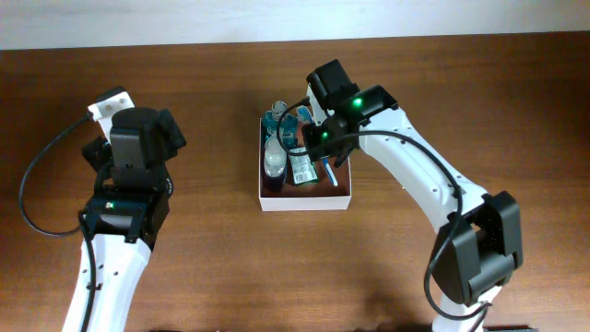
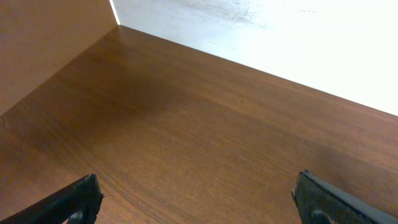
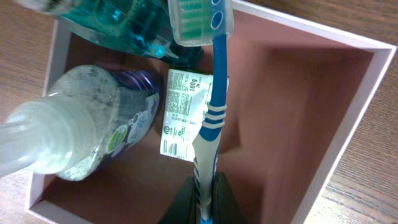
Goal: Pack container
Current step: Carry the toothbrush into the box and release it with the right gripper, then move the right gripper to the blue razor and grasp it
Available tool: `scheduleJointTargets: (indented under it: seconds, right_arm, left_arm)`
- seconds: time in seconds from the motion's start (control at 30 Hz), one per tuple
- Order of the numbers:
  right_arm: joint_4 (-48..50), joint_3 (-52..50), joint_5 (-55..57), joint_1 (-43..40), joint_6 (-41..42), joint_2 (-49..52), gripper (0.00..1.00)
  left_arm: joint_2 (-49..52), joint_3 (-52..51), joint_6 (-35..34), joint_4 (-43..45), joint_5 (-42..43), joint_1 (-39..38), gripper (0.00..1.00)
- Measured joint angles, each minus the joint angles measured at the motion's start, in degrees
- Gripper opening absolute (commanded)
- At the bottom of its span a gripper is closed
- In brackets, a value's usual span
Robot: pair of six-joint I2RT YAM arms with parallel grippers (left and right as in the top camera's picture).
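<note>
The container is a square white box with a pinkish-brown inside, at the table's middle. In it lie a clear bottle, a teal item and a white printed packet. My right gripper is shut on a blue-and-white toothbrush and holds it above the box, bristle head pointing away. In the overhead view the right gripper is over the box. My left gripper is open and empty over bare table, far left of the box.
The brown wooden table surrounds the box. The right half of the box floor is bare. A pale wall or edge lies beyond the table in the left wrist view.
</note>
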Motion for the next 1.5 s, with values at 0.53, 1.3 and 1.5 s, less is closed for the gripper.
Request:
scheduleJointTargets:
  seconds: [0.53,1.3,1.5]
  right_arm:
    - [-1.99,-0.04,0.31,0.68,-0.22,3.06,0.04]
    - [-8.09,-0.17,5.29,-3.98,-5.18,1.77,0.63]
    - [-12.85,-0.35,8.11,-12.28,-6.14,-3.32,0.63]
  left_arm:
    - [0.0,0.0,0.0,0.0,0.0,0.0,0.99]
    - [0.0,0.0,0.0,-0.02,0.0,0.0,0.99]
    - [0.0,0.0,0.0,0.0,0.0,0.0,0.99]
